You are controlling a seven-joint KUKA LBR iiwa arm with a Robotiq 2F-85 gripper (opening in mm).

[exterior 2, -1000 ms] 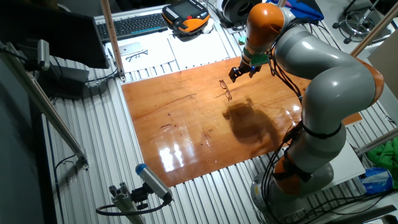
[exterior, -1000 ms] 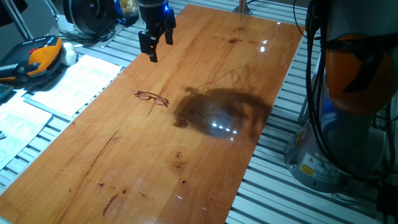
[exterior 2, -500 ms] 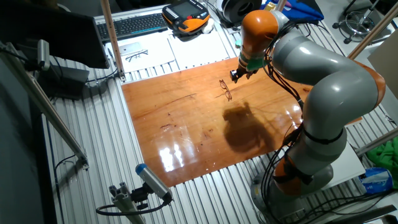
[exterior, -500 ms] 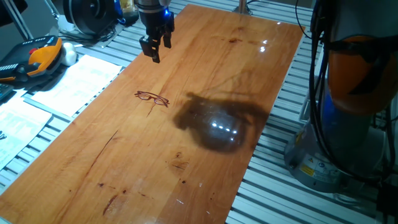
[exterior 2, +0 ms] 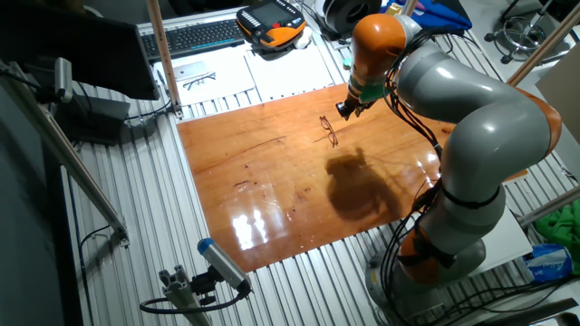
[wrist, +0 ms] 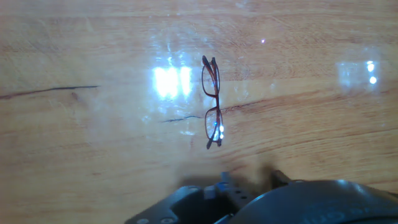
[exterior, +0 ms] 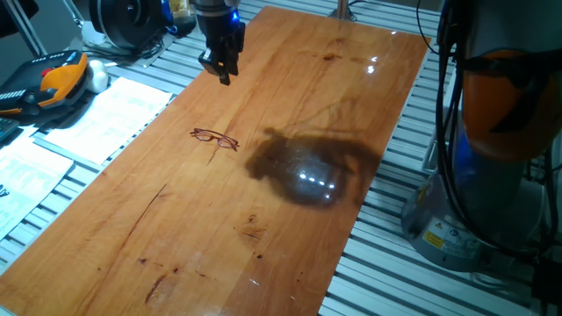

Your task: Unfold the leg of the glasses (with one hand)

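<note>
The glasses point(exterior: 215, 138) are a thin reddish-brown wire pair lying flat on the wooden table point(exterior: 290, 219), legs folded against the frame. In the other fixed view the glasses point(exterior 2: 328, 130) lie just left of and below the hand. The gripper point(exterior: 224, 74) hangs above the table, beyond the glasses and apart from them. In the hand view the glasses point(wrist: 212, 102) lie lengthwise ahead of the gripper point(wrist: 250, 179), whose two fingertips show a gap with nothing between them. The gripper point(exterior 2: 343, 110) touches nothing.
An orange teach pendant point(exterior: 54, 81) and printed papers point(exterior: 104, 111) lie left of the board on the slatted bench. A keyboard point(exterior 2: 195, 36) sits at the back. The arm's grey and orange body point(exterior 2: 471, 118) stands at the right edge.
The hand has partly closed, so its two fingers are now closer together, and it has shifted slightly. The glasses have not moved.
</note>
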